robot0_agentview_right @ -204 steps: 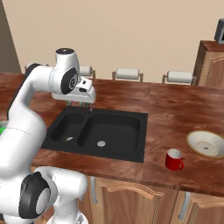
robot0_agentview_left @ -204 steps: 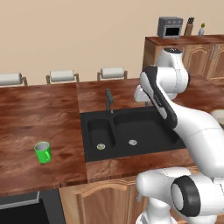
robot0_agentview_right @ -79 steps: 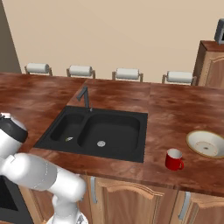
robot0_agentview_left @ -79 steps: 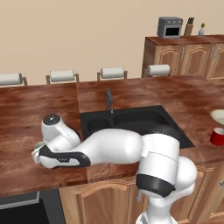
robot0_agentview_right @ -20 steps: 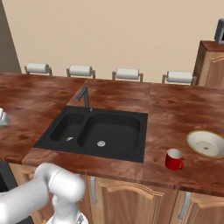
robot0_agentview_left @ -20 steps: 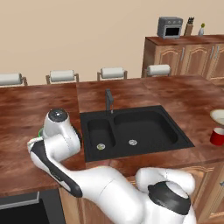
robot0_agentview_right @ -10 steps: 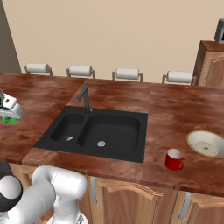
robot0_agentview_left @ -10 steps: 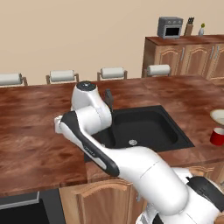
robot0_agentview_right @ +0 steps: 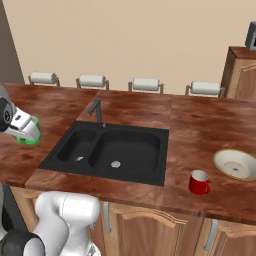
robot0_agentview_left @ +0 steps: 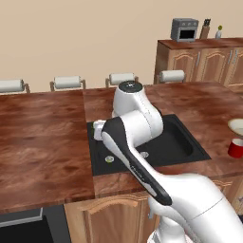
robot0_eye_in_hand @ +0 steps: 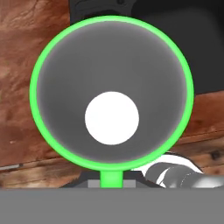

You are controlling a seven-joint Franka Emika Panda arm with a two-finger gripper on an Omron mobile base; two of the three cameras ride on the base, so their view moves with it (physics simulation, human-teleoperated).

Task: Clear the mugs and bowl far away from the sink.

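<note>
gripper [robot0_agentview_right: 25, 131]: jaws closed on green mug [robot0_eye_in_hand: 111, 94], held above counter [robot0_agentview_right: 60, 107] | red mug [robot0_agentview_right: 199, 182] beside bowl [robot0_agentview_right: 236, 164], right of sink [robot0_agentview_right: 112, 150]

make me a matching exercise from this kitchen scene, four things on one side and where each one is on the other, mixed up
Things:
1. green mug
2. red mug
3. bowl
4. faucet

Places:
a. standing at the back edge of the sink
b. held in the gripper, left of the sink
c. counter right of the sink, nearest the right edge
d. counter right of the sink, nearer the front edge

Pairs: 1-b, 2-d, 3-c, 4-a
</note>
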